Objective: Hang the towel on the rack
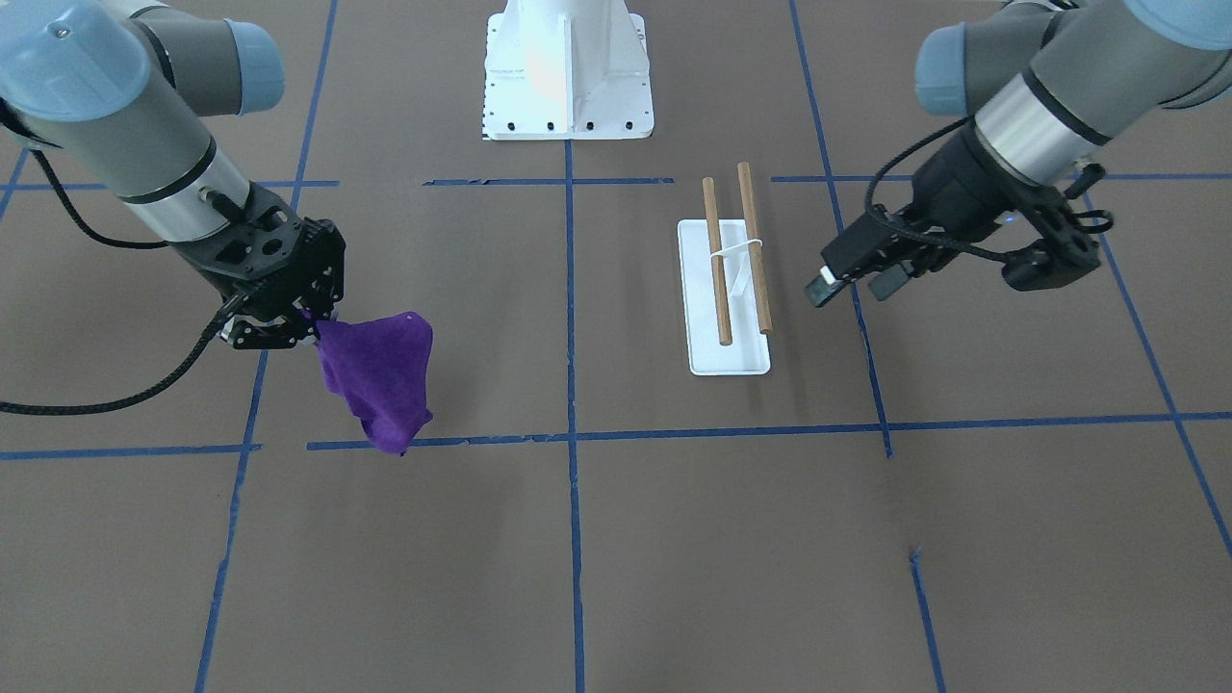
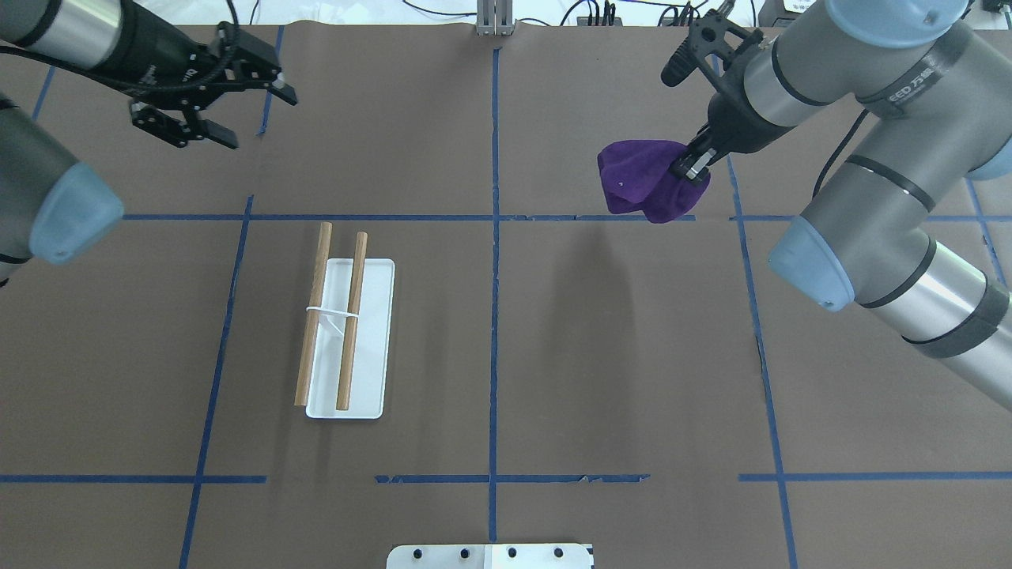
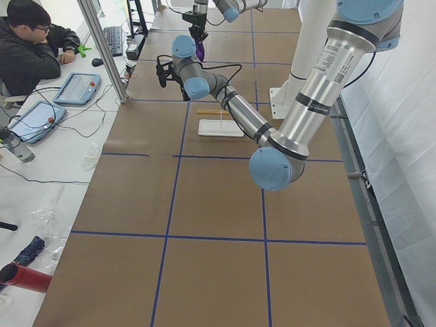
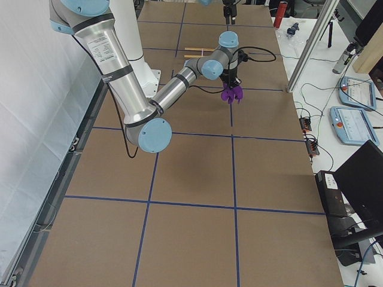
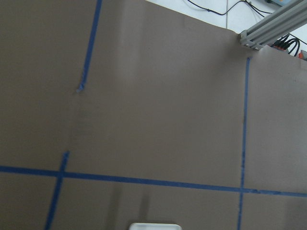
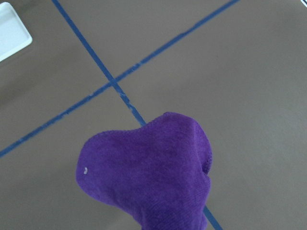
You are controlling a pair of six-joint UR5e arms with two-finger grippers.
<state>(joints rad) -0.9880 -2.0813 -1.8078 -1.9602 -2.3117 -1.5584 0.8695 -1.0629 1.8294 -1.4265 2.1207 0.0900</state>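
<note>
The purple towel [image 1: 380, 380] hangs bunched and floppy from my right gripper [image 1: 313, 322], which is shut on its top edge and holds it above the table. It also shows in the overhead view [image 2: 640, 186] and fills the lower right wrist view [image 6: 153, 177]. The rack [image 1: 729, 358] stands apart toward the left arm's side, a white flat base with two bare wooden dowels [image 2: 352, 316]. My left gripper [image 2: 259, 121] is open and empty, raised beyond the rack's far end; in the front view [image 1: 852, 286] it is beside the rack.
The white bolted robot pedestal [image 1: 568, 67] stands at the robot's edge of the table. Blue tape lines [image 2: 494, 316] cross the brown table cover. An operator [image 3: 30, 51] sits at a side desk with tablets. An aluminium post [image 5: 273, 26] stands at the far edge.
</note>
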